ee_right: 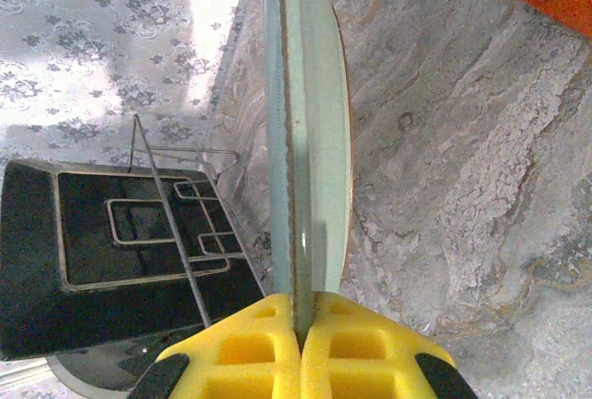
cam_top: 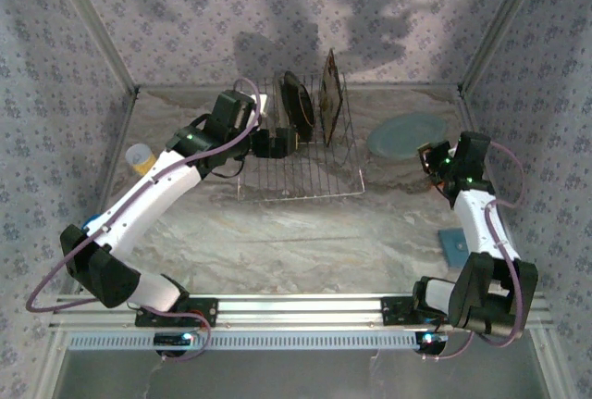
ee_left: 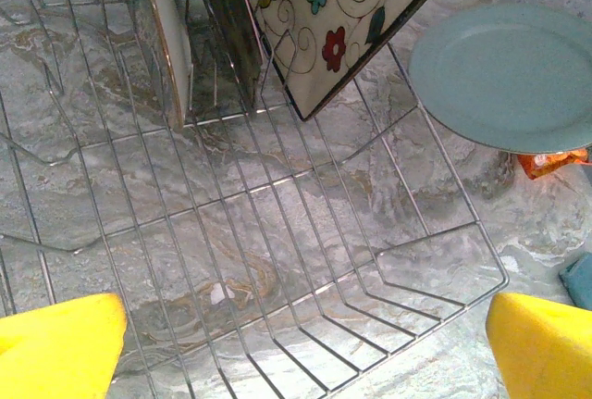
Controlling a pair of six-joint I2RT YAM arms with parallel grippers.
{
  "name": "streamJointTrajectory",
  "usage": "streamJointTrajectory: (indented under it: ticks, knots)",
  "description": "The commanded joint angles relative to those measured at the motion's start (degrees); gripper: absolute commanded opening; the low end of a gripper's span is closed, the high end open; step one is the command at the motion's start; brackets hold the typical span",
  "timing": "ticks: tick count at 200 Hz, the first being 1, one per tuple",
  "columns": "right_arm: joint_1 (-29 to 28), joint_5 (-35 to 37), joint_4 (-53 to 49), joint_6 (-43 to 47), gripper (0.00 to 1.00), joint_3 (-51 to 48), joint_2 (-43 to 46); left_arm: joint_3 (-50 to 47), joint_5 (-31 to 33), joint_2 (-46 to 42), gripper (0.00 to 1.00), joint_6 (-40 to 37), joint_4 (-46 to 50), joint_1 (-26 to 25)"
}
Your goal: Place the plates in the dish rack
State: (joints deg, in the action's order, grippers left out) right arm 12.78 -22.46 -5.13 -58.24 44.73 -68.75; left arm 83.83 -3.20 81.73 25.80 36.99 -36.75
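Right gripper [ee_right: 298, 325]: yellow pads clamped on the rim of the plain round pale grey-blue plate [ee_right: 314, 140], which runs straight ahead of the fingers, edge-on to the wrist camera. Whether it is clear of the marbled table [cam_top: 305, 242] cannot be determined. The rectangular silver wire dish rack [cam_top: 314, 177] lies to this gripper's left, its near rows bare. Left gripper [ee_left: 296, 348]: jaws wide apart, empty, directly over the rack. Judgement: the right arm carries the plate leftward and stands it on edge.
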Motion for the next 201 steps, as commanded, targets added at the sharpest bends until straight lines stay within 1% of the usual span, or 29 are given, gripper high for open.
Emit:
streamJointTrajectory:
  ticks: [1, 74, 114, 153, 171, 201]
  knots:
    - [0.5, -2.1, 4.8, -1.0, 0.0, 4.1, 3.7, -0.2, -0.4, -1.7, 0.99, 2.1, -1.3, -0.2]
    - [0.5, -3.2, 3.4, -3.2, 0.0, 6.9, 7.5, -0.6, 1.2, -1.7, 0.99, 8.0, -2.3, -1.1]
    - [0.5, -4.1, 2.3, -4.4, 0.0, 8.9, 9.7, -2.8, 2.3, -2.7, 0.99, 17.2, -4.3, -1.9]
    - [-0.2, -4.5, 1.3, -5.6, 0.0, 10.9, 10.8, -5.9, 3.8, -3.8, 0.99, 26.4, -9.8, -3.4]
    - [-0.9, -4.2, 0.8, -6.0, 0.0, 11.7, 11.5, -5.8, 4.3, -3.3, 0.99, 29.2, -11.8, -4.3]
    - [-2.3, -4.0, 0.0, -6.6, 0.0, 13.1, 12.1, -5.9, 3.1, -1.8, 0.99, 32.4, -16.8, -5.4]
